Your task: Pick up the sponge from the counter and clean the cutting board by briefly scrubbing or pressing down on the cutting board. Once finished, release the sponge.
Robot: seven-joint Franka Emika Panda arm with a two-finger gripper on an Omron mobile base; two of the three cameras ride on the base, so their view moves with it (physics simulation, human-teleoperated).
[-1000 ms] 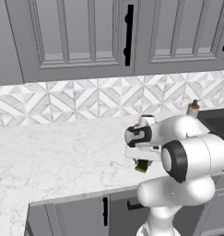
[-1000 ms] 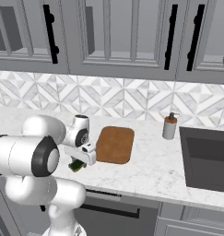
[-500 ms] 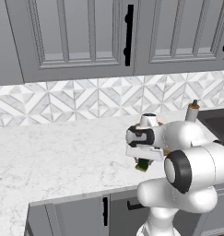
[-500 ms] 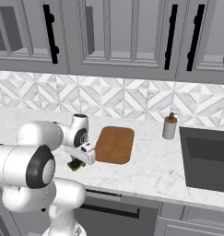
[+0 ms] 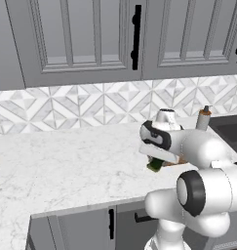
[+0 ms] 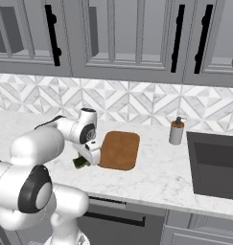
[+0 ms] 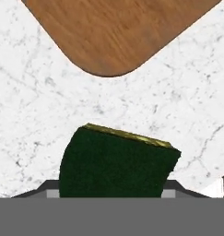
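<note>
Simulated kitchen worktop, seen from two base cameras and the hand camera. The gripper (image 6: pixel 85 160) sits low over the counter (image 6: pixel 151 179), at about 9 o'clock from the cutting board (image 6: pixel 119 150) in the right base view. The sponge (image 7: pixel 115 166) lies between its jaws: in the hand view the dark green face occupies the lower centre, its left side bulging outward and its right side nearly straight, with the yellow layer showing as a thin strip along its 12 o'clock edge. The jaws stand fairly wide apart, closed on the sponge across its width; the fingertips themselves are hidden behind the green block. Whether the sponge is clear of the counter or resting on it cannot be told.

In the left base view the sponge (image 5: pixel 155 165) appears as a small dark green patch under the wrist, with the gripper (image 5: pixel 156 162) plainly visible above it, and a sliver of the cutting board (image 5: pixel 172 161) shows just at 3 o'clock of it. In the right base view the sponge (image 6: pixel 80 162) sits just beside the board's near left corner, not over it. In the hand view the rounded corner of the cutting board (image 7: pixel 113 32) lies at 12 o'clock from the sponge, with bare marble counter (image 7: pixel 30 120) between them.

A soap dispenser (image 6: pixel 176 131) stands at 3 o'clock from the board, near the sink (image 6: pixel 216 165).
</note>
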